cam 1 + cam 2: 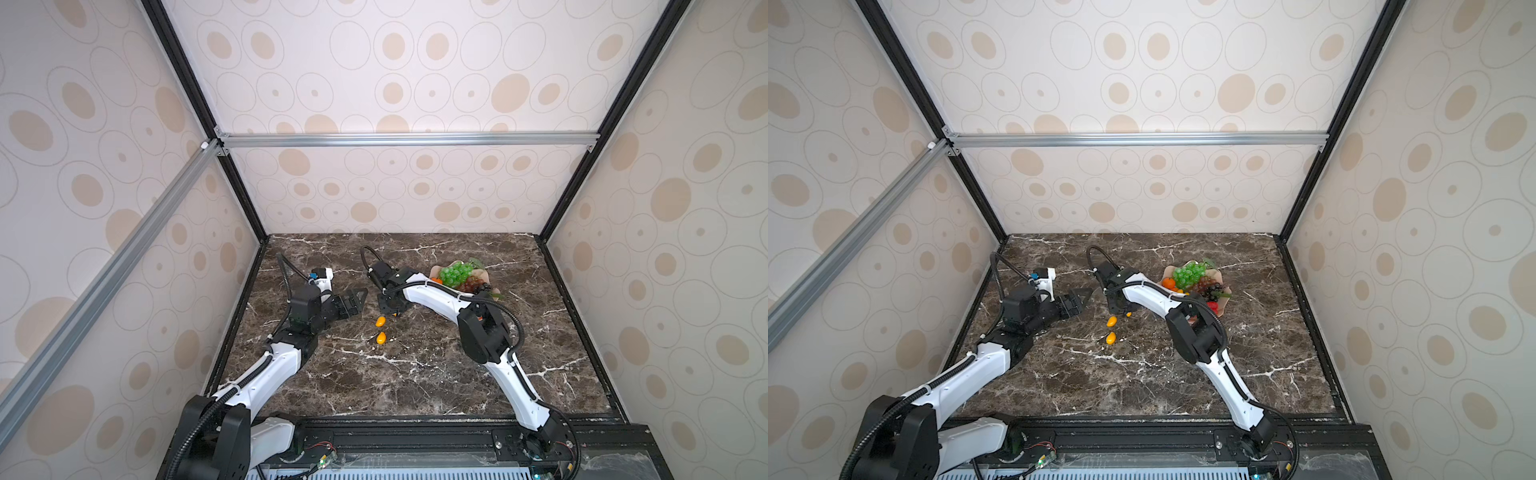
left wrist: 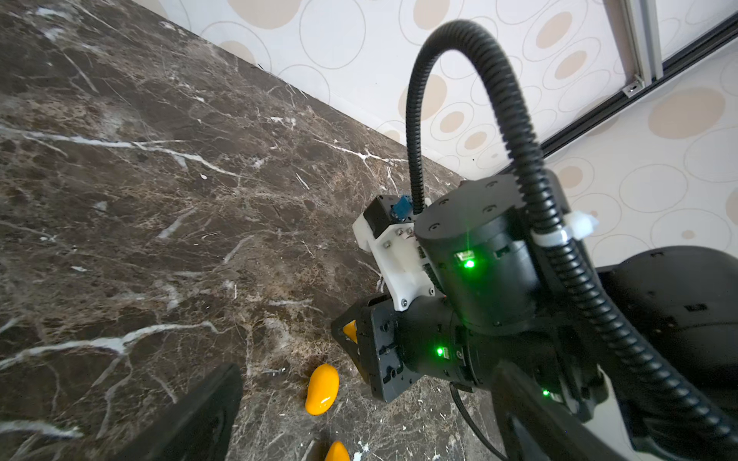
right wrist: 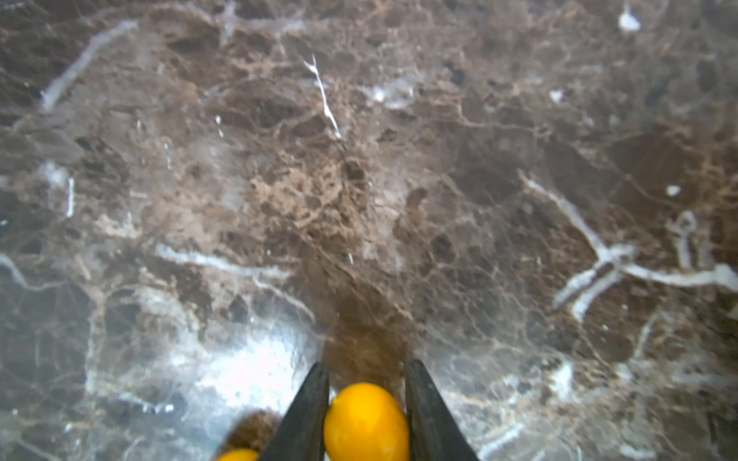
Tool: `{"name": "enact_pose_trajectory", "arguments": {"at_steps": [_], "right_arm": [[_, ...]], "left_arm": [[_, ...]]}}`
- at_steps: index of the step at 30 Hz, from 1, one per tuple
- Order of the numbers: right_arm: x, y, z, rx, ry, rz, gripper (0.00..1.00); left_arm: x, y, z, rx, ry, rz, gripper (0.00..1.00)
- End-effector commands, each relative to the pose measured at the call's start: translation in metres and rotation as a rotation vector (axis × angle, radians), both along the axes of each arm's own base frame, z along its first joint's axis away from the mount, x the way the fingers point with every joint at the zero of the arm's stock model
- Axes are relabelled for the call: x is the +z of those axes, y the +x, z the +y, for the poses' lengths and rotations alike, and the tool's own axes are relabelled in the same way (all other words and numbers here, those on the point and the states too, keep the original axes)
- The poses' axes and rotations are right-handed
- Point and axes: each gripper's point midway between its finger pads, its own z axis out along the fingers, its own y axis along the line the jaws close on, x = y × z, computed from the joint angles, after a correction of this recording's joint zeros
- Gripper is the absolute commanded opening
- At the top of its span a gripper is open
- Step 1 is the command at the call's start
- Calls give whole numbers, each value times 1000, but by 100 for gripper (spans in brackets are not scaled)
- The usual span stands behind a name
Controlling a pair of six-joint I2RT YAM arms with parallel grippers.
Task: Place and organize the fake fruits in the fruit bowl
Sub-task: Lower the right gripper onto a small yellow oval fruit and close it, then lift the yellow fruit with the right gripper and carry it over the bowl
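- Your right gripper (image 3: 366,371) has its jaws pinched on a kumquat (image 3: 365,423), down at the bench (image 1: 415,374).
- Two more kumquats (image 1: 380,321) lie loose just beside it.
- Left gripper (image 1: 355,301): jaws wide apart, holding nothing.
- The fruit bowl (image 1: 434,271) sits back right, grapes (image 1: 455,272) inside.

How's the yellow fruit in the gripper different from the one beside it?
The held kumquat is pinched in the right gripper; the loose kumquat lies free on the table. In both top views the held kumquat is mostly hidden; the loose kumquat shows whole. Both are glossy yellow ovals.
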Motion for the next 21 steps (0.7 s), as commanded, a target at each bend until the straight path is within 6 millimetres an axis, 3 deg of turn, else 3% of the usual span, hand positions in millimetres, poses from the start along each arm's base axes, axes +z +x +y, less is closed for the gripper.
{"name": "enact_pose_trajectory", "arguments": {"at_steps": [1, 11, 21], "right_arm": [[37, 3, -4, -20, 58, -40, 32], [77, 4, -31, -62, 110, -93, 32], [106, 1, -76, -135, 139, -144, 32]], "left_arm": [[16, 2, -14, -54, -18, -65, 98], [18, -3, -54, -152, -36, -90, 98], [19, 0, -92, -229, -36, -91, 98]]}}
